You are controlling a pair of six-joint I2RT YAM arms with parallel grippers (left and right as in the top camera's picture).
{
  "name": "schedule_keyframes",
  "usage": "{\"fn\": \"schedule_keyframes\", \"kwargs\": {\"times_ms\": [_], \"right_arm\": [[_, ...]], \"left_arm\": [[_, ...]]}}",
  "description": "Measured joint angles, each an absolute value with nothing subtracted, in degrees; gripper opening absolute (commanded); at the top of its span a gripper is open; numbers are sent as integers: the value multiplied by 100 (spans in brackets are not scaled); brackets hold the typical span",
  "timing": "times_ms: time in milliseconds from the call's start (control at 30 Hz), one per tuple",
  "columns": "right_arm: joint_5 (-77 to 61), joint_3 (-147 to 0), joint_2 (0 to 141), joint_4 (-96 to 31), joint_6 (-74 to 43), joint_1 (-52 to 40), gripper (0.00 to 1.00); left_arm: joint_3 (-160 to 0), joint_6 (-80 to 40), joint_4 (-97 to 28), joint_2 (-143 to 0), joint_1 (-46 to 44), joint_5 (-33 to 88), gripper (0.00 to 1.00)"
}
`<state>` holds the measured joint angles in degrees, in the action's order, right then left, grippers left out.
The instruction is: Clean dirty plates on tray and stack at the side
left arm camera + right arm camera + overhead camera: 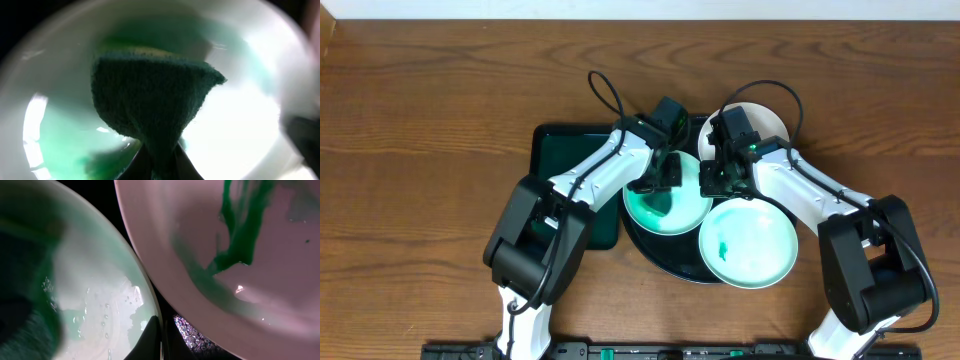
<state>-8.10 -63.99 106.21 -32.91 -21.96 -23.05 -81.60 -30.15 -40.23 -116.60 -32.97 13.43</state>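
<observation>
The black tray (665,262) holds three plates. A mint plate (682,212) with green smears lies at its left-centre. My left gripper (665,180) is shut on a dark green sponge (150,95) and presses it into this plate (250,125). My right gripper (710,182) is shut on the plate's right rim (150,305), with the jaws (162,340) astride the edge. A second mint plate (760,245) with a green smear lies at the front right. A white plate (772,120) sits at the back, partly hidden by the right arm.
A dark green rectangular tray (565,160) lies left of the black tray, partly under my left arm. The brown wooden table (420,150) stretches to both sides. The tray's sparkly black floor (200,335) shows between the two plates.
</observation>
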Motion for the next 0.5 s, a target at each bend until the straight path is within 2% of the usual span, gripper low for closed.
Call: {"fn": "schedule_keyframes", "kwargs": {"times_ms": [267,500], "right_arm": [[-810,-6399,10621,-3295,-2196,-2305,1],[-810,-6399,10621,-3299,-2196,-2305,1]], "left_arm": [[-8158,-2853,-3879,-11609,-3225,2224,7],[-8154,-2849,-4147,-10731,-2976,1638,7]]}}
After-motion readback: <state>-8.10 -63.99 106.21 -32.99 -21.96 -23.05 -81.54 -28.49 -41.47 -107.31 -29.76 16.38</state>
